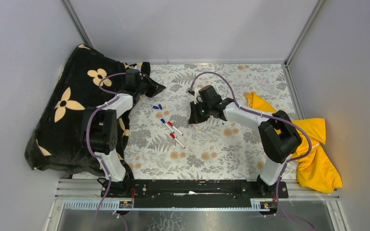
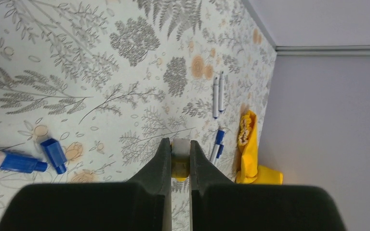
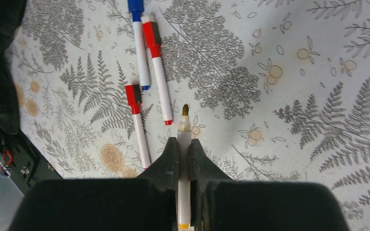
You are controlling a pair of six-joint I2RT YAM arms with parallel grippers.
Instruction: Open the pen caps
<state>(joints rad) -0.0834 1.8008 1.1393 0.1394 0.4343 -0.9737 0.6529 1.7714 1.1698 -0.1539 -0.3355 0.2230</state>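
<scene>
My right gripper (image 3: 183, 142) is shut on an uncapped pen (image 3: 184, 132), a white barrel with its bare dark tip pointing away over the patterned cloth. My left gripper (image 2: 180, 144) is shut on a small yellow pen cap (image 2: 180, 161) with a pale end. In the top view the left gripper (image 1: 150, 88) hangs by the black cloth and the right gripper (image 1: 195, 117) is mid-table. Two loose blue caps (image 2: 54, 154) lie on the cloth. A blue-capped pen (image 3: 138, 43) and two red-capped pens (image 3: 155, 67) lie ahead of the right gripper.
A black flowered cloth (image 1: 72, 110) is heaped at the left. A yellow cloth (image 1: 318, 149) lies at the right edge. More pens with blue ends (image 2: 217, 96) lie far out in the left wrist view. Grey walls (image 1: 188, 29) close in the table.
</scene>
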